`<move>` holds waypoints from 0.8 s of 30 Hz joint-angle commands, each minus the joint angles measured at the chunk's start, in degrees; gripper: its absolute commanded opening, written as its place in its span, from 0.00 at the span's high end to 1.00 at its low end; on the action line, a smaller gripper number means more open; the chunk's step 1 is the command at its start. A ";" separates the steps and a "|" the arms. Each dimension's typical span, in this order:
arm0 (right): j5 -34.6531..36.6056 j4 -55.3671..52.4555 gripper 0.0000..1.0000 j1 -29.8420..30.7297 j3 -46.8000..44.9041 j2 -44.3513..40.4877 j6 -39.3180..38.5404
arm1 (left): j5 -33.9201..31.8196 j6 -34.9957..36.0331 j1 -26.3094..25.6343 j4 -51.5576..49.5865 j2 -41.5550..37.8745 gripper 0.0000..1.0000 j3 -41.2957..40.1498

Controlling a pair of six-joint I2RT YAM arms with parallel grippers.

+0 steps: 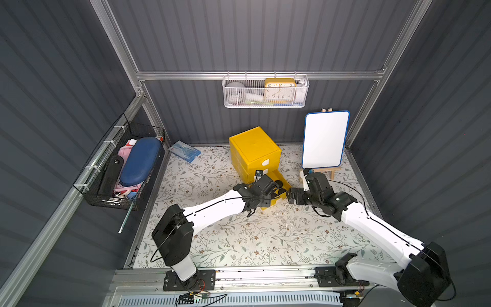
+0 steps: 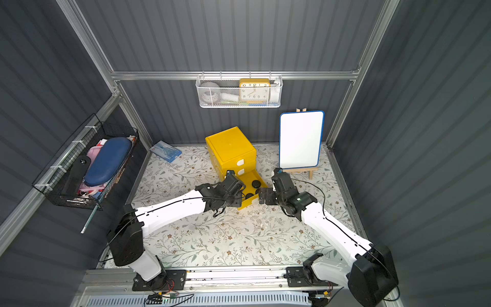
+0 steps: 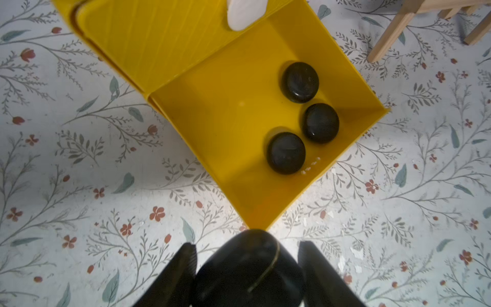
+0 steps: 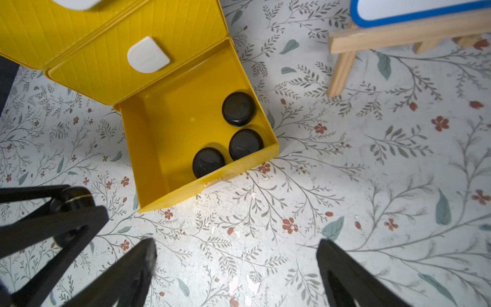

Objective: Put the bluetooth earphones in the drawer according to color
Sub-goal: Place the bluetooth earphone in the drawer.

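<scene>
Clock bearings taken from a top view, twelve at the rear wall.

Risks first. The left claw (image 3: 247,245) was clamped on the held black case (image 3: 249,268), a smooth, rounded thing, which hung just outside the front corner of the open bottom drawer (image 3: 212,119), at about eight o'clock from it and not yet over its floor. We judged that letting go there would put the case on the table or on the drawer's rim, from which it could bounce off. A slick shell in a narrow pinch might also squirt out on the way over. The right claw (image 4: 236,244) stood wide apart and empty, just beside the drawer front at about four o'clock. The two arms were close, so we thought a careless reach could knock them together or shove the drawer. A case dropped from height onto those already inside might skip out.

Containers:
- Yellow cabinet (image 1: 252,148), at twelve o'clock on the table. The bottom drawer, drawn out toward five o'clock, held three black cases (image 3: 300,82), clustered along one side wall and near its front. The two drawers above were shut, contents unseen.
- White mesh basket (image 1: 265,105) on the rear rail held a yellow clock (image 1: 279,89) and pale items we could not name.
- Black wire basket (image 1: 144,130) on the wall at nine o'clock held a blue pouch (image 1: 140,159), with pink and black oddments.

We saw no white or pink cases on the table.
</scene>
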 commanded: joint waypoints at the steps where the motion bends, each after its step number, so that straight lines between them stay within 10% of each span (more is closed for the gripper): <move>1: 2.37 0.76 0.01 -0.11 -1.70 -1.64 0.89 | -3.66 3.56 0.48 -1.31 4.29 0.70 5.20; 13: 0.69 2.07 0.01 -0.44 -6.77 -4.05 1.77 | -10.53 3.33 2.52 -7.95 15.61 0.61 15.01; 24: -4.39 3.84 0.01 -0.43 -8.09 -2.24 2.51 | -10.35 4.83 2.91 -9.25 16.16 0.26 20.13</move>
